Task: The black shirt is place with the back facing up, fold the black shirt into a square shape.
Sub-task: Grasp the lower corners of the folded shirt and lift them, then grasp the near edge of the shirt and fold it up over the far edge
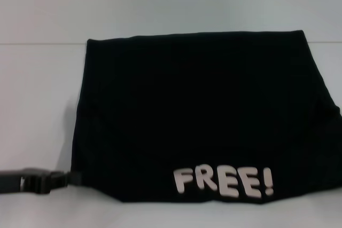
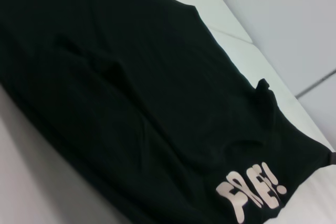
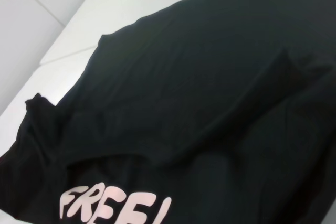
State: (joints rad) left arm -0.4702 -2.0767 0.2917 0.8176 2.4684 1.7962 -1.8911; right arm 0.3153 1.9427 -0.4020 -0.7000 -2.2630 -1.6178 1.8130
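Observation:
The black shirt (image 1: 197,116) is partly lifted off the white table as a broad folded shape. Its white "FREE!" lettering (image 1: 223,182) faces up along the near edge. My left gripper (image 1: 65,178) reaches in low from the left and is shut on a small pulled-out tip of the shirt's near left corner. In the left wrist view the shirt (image 2: 131,98) runs across the picture. A thin dark piece at its far near-edge corner looks like my right gripper (image 2: 332,157). The right wrist view shows the shirt (image 3: 210,87) with soft creases.
The white table (image 1: 43,89) shows bare surface to the left of the shirt and behind it. The shirt's right side reaches the edge of the head view. A pale wall or panel (image 2: 294,19) rises behind the table.

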